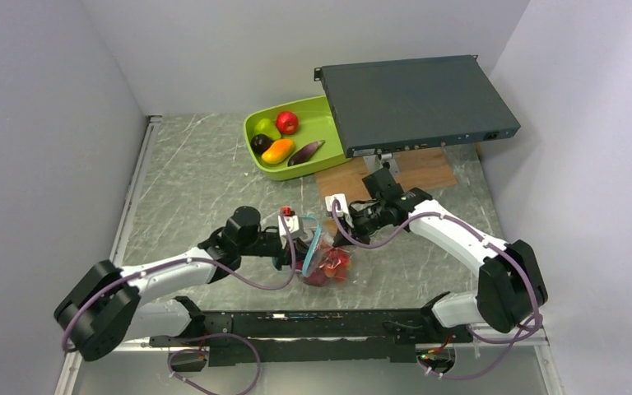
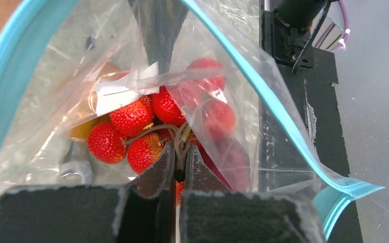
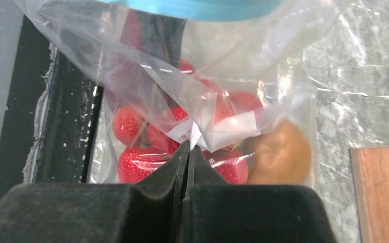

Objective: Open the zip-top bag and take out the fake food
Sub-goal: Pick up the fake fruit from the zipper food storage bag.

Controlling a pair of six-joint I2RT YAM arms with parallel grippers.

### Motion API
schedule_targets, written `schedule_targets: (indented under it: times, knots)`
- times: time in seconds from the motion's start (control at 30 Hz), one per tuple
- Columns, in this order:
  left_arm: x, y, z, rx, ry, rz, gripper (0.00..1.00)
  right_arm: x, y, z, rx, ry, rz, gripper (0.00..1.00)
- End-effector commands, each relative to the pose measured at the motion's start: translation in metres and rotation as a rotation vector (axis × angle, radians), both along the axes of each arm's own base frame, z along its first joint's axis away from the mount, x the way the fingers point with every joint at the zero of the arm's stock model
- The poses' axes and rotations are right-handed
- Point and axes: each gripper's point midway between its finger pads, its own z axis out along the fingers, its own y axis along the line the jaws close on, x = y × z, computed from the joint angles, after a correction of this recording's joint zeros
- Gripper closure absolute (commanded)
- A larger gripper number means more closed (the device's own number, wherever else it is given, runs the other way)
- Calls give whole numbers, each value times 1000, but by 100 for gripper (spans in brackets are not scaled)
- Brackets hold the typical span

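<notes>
The whole tabletop (image 1: 197, 189) is taken in from high up behind the arms, tilted down. The left wrist view is aimed along the left tool (image 2: 180, 169) into the bag (image 2: 233, 101), super close. The right wrist view is aimed along the right tool (image 3: 188, 148), just as close. The bag and the red fruit bunch (image 2: 131, 119) are shared by all three.

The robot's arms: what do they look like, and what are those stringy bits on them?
The left arm and right arm have white shells with chunky black cylindrical joints. Purple cables loop along both. The left end effector and right end effector each have two black, wedge-shaped fingers with a rough matte surface.
</notes>
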Motion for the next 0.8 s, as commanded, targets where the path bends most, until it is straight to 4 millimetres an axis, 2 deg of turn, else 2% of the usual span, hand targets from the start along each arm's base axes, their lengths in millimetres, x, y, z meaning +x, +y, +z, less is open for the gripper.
schedule_targets:
  times: [0.0,0.27,0.5,0.63,0.77]
  knots:
    - [3,8,26,-24,-76,44,100,16,-13,-7,-55,-93,-49,100]
    - [21,23,28,9,-85,173,100,22,-25,-17,-112,-165,-76,100]
    - [33,34,43,-48,-90,255,100,5,-23,-13,-69,-152,7,100]
    - [30,24,50,-109,-27,222,100,-17,-17,-7,-5,-96,103,100]
    - [32,6,51,-126,55,169,100,-18,-15,-13,-19,-90,104,100]
